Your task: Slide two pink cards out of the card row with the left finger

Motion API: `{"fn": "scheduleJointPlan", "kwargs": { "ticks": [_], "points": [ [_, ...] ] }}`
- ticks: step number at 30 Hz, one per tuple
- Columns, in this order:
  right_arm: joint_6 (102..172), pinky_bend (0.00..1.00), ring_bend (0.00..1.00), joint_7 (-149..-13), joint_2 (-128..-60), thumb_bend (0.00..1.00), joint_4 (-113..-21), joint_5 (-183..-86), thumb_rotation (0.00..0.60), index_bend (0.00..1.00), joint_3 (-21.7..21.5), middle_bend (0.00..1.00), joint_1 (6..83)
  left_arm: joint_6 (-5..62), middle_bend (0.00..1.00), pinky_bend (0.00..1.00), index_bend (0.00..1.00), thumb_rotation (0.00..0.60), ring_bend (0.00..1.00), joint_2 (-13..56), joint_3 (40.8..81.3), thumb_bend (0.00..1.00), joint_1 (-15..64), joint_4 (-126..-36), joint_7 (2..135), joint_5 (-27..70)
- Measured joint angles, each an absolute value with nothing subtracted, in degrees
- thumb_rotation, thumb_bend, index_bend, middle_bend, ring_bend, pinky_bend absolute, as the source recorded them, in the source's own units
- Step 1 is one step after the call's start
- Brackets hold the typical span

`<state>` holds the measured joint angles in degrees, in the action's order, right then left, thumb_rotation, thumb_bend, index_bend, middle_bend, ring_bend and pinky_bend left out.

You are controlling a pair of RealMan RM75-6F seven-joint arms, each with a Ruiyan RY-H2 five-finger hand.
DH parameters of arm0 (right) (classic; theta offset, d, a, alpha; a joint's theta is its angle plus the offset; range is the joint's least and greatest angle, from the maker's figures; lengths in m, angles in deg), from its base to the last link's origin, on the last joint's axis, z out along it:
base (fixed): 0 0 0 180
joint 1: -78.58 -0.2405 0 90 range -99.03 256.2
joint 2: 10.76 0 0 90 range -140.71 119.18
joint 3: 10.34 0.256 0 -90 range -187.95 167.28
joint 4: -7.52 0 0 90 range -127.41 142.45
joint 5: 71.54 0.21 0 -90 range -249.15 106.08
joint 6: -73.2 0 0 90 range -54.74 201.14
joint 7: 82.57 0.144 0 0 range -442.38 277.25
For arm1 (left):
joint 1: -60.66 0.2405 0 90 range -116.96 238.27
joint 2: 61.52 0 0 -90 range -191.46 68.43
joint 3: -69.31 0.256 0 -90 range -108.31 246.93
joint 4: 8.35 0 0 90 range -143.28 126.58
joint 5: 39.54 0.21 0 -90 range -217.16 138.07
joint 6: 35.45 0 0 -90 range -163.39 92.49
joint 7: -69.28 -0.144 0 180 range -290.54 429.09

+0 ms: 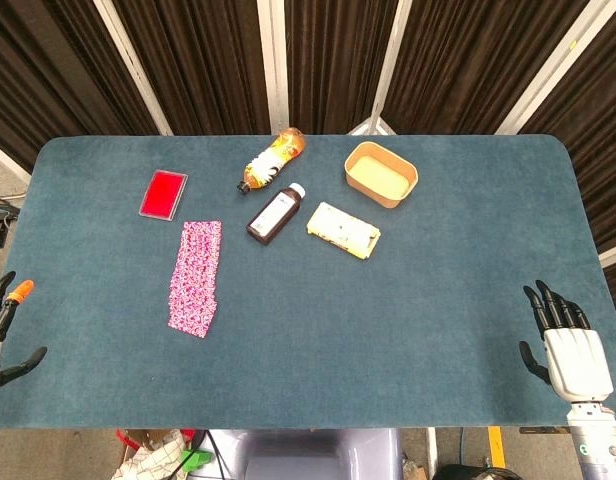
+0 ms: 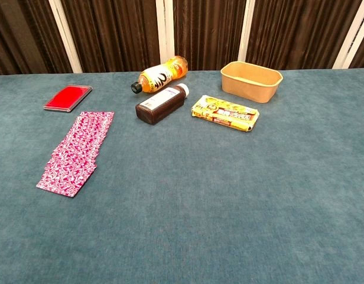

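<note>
On the left half of the worktop (image 1: 318, 330) lies the card row (image 1: 195, 277), a strip of overlapped pink cards whose long axis runs away from the robot (tilted slightly rightward at the far end). At the near-left edge, the left robot hand (image 1: 3, 325) holds nothing, its fingers apart. The row lies forward and to the right of it, well apart. At the near-right corner the right robot hand (image 1: 565, 345), equally empty and spread, is much farther from the row, so the left is plainly nearer.
</note>
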<state>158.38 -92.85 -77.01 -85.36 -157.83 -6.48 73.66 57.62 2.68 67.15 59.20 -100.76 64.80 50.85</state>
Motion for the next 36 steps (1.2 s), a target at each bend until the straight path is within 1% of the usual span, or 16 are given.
{"fn": "scheduleJointPlan", "kwargs": {
  "ticks": [5,17,23,26,28,29,32,34,36],
  "points": [
    [158.7,0.18,0.13,-92.5,-76.8,0.41,-85.4,-157.8,0.600,0.03,-6.4,0.06,73.8,57.4,0.06,0.12,0.15,0.600,0.00,2.7,67.2,0.28,59.1,-100.9,64.5,50.8],
    [158.8,0.18,0.13,-92.1,-76.5,0.41,-85.5,-158.0,0.600,0.03,-6.5,0.06,73.9,57.1,0.06,0.12,0.15,0.600,0.00,3.1,67.5,0.28,58.8,-101.0,63.9,51.7],
    [158.6,0.18,0.13,-92.0,-76.5,0.42,-85.5,-157.9,0.600,0.03,-6.6,0.06,73.9,57.4,0.09,0.13,0.15,0.600,0.00,3.2,67.5,0.28,58.9,-100.7,64.4,52.0],
    [158.3,0.18,0.13,-92.1,-76.5,0.41,-85.4,-157.8,0.600,0.03,-6.6,0.06,73.8,57.1,0.17,0.19,0.15,0.600,0.08,3.3,67.5,0.31,58.7,-100.6,64.5,52.1],
    [158.2,0.18,0.13,-92.1,-76.6,0.41,-85.5,-157.7,0.600,0.03,-6.7,0.06,73.8,57.0,0.26,0.27,0.15,0.600,0.16,3.4,67.4,0.35,58.4,-100.4,64.7,52.5],
    [158.1,0.18,0.13,-92.1,-76.6,0.41,-85.5,-157.7,0.600,0.03,-6.7,0.06,73.8,57.0,0.28,0.29,0.15,0.600,0.18,3.5,67.4,0.35,58.3,-100.2,64.8,52.8],
    [157.9,0.18,0.13,-92.0,-76.5,0.41,-85.5,-157.4,0.600,0.03,-6.7,0.06,73.8,57.1,0.41,0.37,0.15,0.600,0.29,4.1,67.4,0.39,57.6,-99.4,65.8,54.5],
    [157.7,0.18,0.13,-91.9,-76.4,0.41,-85.6,-157.3,0.600,0.03,-6.7,0.06,73.8,57.0,0.51,0.43,0.15,0.600,0.39,4.9,67.5,0.41,56.9,-98.4,66.5,55.9],
    [157.6,0.18,0.13,-91.8,-76.4,0.41,-85.6,-157.2,0.600,0.03,-6.7,0.06,73.7,56.6,0.59,0.47,0.15,0.600,0.46,5.7,67.5,0.45,56.2,-97.4,66.7,56.5]
  ]
}}
